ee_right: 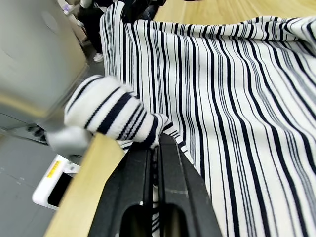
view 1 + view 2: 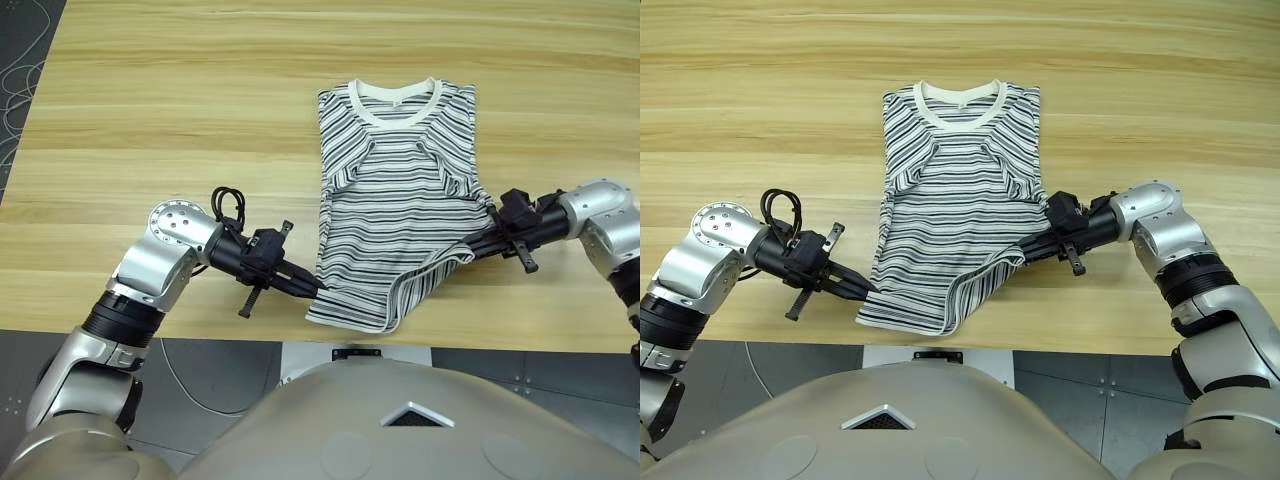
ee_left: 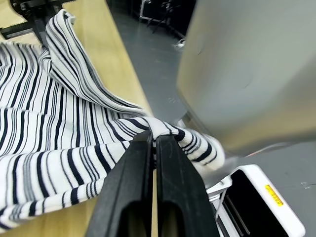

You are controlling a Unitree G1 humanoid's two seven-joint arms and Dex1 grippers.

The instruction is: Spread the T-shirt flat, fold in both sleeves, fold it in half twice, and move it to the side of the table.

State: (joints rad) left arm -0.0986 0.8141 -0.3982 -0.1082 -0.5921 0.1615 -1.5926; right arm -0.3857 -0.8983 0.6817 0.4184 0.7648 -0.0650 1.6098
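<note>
The striped T-shirt (image 2: 398, 205) lay face up on the wooden counter (image 2: 150, 120), stretching away from both pincers with its cream collar (image 2: 395, 100) at the end farthest from them. Its sleeves (image 2: 352, 172) were turned in over the chest, so the body made a narrow upright strip.

The left pincer (image 2: 318, 289) sat low at the near left corner of the hem (image 2: 350, 318), just inside the counter's front edge. In the left wrist view its black fingers (image 3: 133, 182) were pressed together with the striped edge nipped between their tips.

The right pincer (image 2: 468, 250) reached in from the opposite side, a little farther up the shirt than the left one. Its fingers (image 1: 170, 182) were likewise closed on a bunched roll of hem. Between the two pincers the bottom edge rose off the counter in a loose, curling fold.
</note>
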